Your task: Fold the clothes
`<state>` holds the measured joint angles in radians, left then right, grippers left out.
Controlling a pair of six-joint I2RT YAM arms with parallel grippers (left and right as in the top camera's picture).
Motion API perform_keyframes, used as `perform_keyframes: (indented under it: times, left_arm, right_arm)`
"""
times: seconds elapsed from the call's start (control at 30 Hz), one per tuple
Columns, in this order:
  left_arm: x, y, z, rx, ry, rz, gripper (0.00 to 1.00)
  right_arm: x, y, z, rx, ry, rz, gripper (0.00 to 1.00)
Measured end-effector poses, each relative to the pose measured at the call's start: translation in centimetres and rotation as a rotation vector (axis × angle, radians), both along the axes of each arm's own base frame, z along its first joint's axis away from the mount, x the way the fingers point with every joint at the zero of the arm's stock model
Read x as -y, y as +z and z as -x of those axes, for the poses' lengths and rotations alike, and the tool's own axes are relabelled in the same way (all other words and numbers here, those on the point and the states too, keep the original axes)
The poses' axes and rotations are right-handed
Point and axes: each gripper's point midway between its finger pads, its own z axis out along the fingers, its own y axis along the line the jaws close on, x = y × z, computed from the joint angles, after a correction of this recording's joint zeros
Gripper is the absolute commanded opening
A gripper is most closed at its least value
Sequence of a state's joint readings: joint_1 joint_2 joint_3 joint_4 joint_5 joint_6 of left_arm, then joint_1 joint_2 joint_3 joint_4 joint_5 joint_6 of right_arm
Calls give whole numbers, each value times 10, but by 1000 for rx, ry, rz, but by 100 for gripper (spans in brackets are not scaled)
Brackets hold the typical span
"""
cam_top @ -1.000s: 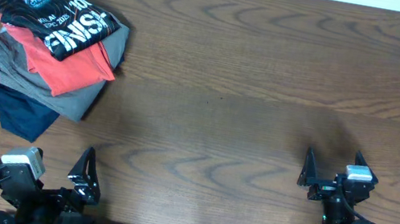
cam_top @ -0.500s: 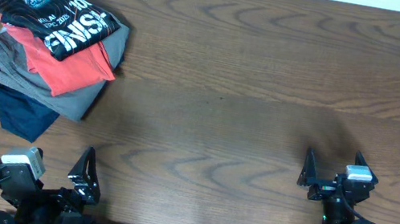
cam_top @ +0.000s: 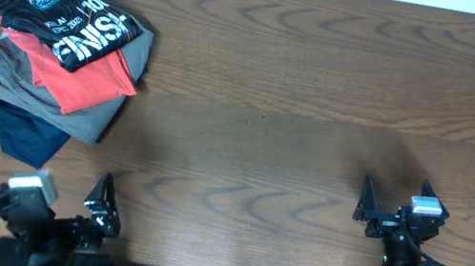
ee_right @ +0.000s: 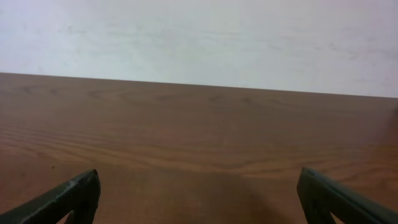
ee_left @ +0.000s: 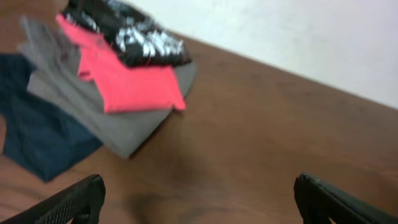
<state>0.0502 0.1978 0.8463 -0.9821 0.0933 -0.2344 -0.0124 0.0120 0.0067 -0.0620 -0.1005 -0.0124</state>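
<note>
Since black jersey point(cam_top: 68, 18) sits folded atop garment pile point(cam_top: 39, 105), left hand point(ee_left: 199, 194) moves and right hand point(ee_right: 199, 190) idles well clear, spread wide, empty.

Soft, even light fills the sharp overhead view, with a faint diffuse shadow on the wooden table point(cam_top: 322, 89) right of centre. The left wrist view is blurred, smearing the lettering on the jersey point(ee_left: 127, 34). The right wrist view looks slightly hazy.
</note>
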Motion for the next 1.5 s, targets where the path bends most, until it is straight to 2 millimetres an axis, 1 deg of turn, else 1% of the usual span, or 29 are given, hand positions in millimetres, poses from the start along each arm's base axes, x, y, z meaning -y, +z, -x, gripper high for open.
perform_keyframes:
  times: [0.07,0.13,0.2,0.33,0.53,0.63,0.7,0.73,0.77,1.1,1.5]
  left_arm:
    - [-1,-19,-10,-25,4,-1,98]
    - [-3,-38,-24,-10,7,-3,98]
    - [-4,-52,-34,19,12,-6,98]
    - [-5,-65,-51,128,15,-12,98]
    - [-7,-70,-80,266,20,-20,98]
    - [-7,-78,-92,328,17,-22,98]
    - [-5,-92,-98,343,8,-21,98]
    - [-4,-103,-100,325,3,-20,98]
    - [-4,-108,-100,315,3,-23,98]
    - [5,-109,-100,313,-32,-19,98]
    - [6,-109,-100,313,-33,-19,98]
  right_arm:
    - [0,0,0,0,0,0,99]
    - [0,0,0,0,0,0,99]
    - [0,0,0,0,0,0,99]
    - [0,0,0,0,0,0,99]
    - [0,0,0,0,0,0,99]
    - [0,0,0,0,0,0,99]
    - [0,0,0,0,0,0,99]
    - [0,0,0,0,0,0,99]
    - [0,0,0,0,0,0,99]
    - [0,0,0,0,0,0,99]
    - [0,0,0,0,0,0,99]
